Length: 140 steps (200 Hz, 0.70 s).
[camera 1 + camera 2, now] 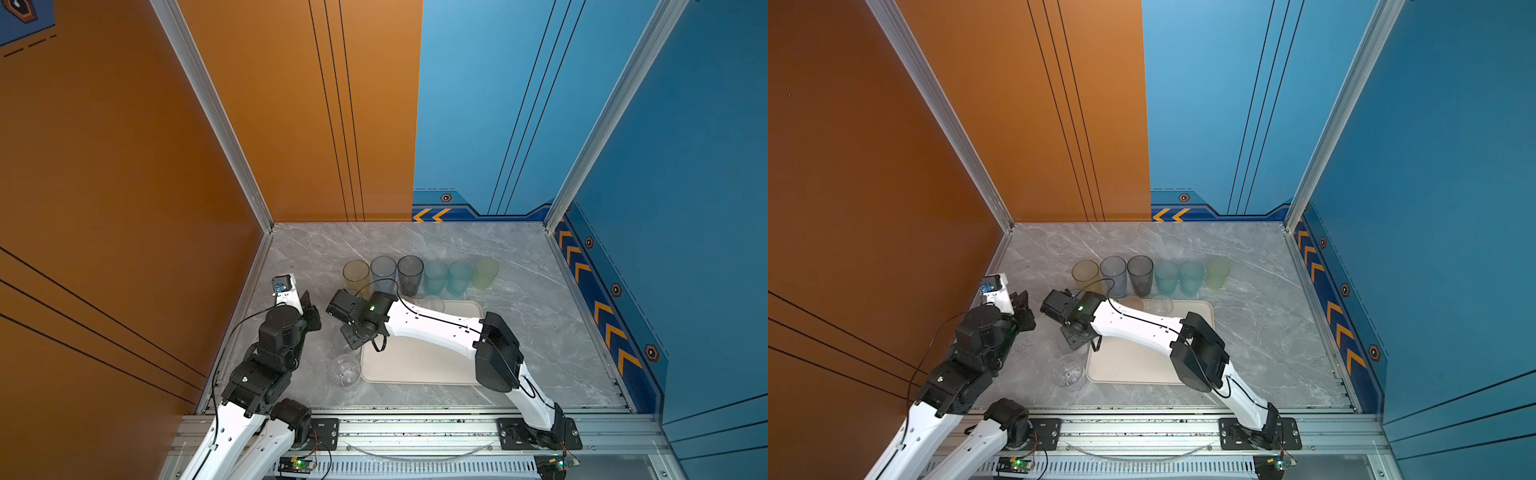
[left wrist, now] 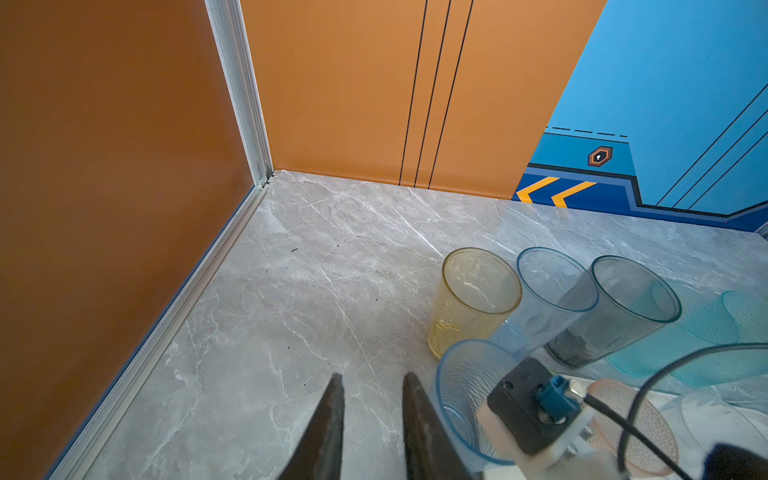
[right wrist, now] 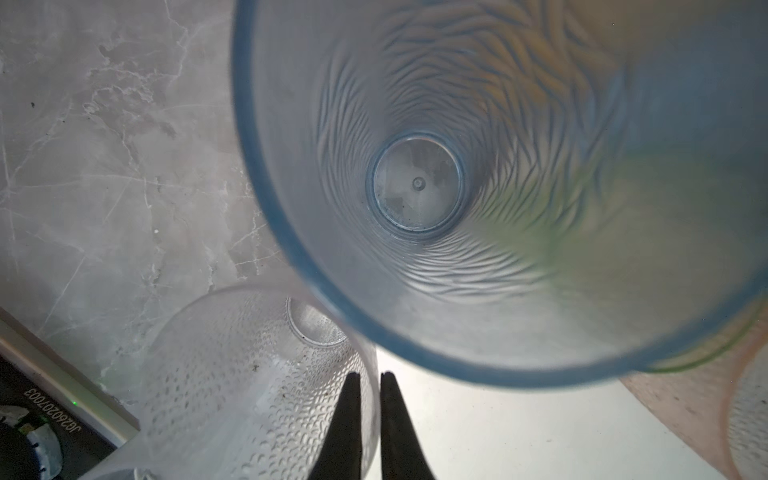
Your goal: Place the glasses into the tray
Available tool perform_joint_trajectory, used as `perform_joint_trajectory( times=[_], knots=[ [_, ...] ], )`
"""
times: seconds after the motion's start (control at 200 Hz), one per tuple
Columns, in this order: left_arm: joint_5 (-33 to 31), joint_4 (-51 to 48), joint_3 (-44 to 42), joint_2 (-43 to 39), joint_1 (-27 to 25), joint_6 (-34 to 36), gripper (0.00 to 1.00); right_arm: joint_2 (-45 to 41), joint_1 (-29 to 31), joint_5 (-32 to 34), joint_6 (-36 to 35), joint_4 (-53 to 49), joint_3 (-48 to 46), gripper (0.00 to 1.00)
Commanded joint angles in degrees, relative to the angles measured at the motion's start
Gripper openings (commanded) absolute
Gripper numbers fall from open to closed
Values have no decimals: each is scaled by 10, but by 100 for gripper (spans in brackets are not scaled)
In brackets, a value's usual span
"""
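right gripper (image 3: 371,376): fingers almost together, pinching the rim wall of clear dimpled tumbler (image 3: 232,374); 1 finger inside, 1 outside.
held tumbler pos: just off the left edge of tray (image 1: 415,365), over table (image 1: 532,299), not in tray. can't tell if its base touches the table.
right arm: reaches across the tray from the right to its left edge, wrist pointing down.
left gripper (image 2: 372,376): narrow gap btwn fingers, nothing in it. hovers over bare table on the left side, apart from tray.
blue wavy tumbler (image 3: 457,187): upright, directly under the right wrist cam, by tray's far-left corner. mostly hidden by the arm in both top views; can't tell if it's on tray or table.
2nd clear tumbler (image 1: 345,370): on table, just beside tray's left edge, nearer the robot base than the held 1.
pink tumbler (image 1: 1133,302): on tray, far-left corner.
small clear tumbler (image 1: 433,303): on tray at far edge, near the pink 1.
back row: 6 upright on table behind tray, side by side, l to r: yellow tumbler (image 1: 356,274), blue-grey tumbler (image 1: 383,272), smoky tumbler (image 1: 410,274), teal tumbler (image 1: 435,277), 2nd teal tumbler (image 1: 460,277), green tumbler (image 1: 485,272).
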Motion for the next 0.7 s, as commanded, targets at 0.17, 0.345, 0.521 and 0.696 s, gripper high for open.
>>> perform_joint_trajectory(
  times=[0.17,0.345,0.521,0.696],
  knots=[
    [11,19,-6,4,5,0,26,-10,-2,21,6,-23,11,5],
    [14,20,-6,7,6,0,26,-19,-1,32,6,-19,11,5],
    [16,20,-7,10,6,1,26,-32,-1,35,3,-7,10,3],
    [17,21,-7,12,6,1,26,-50,-1,29,4,15,-4,2]
  ],
)
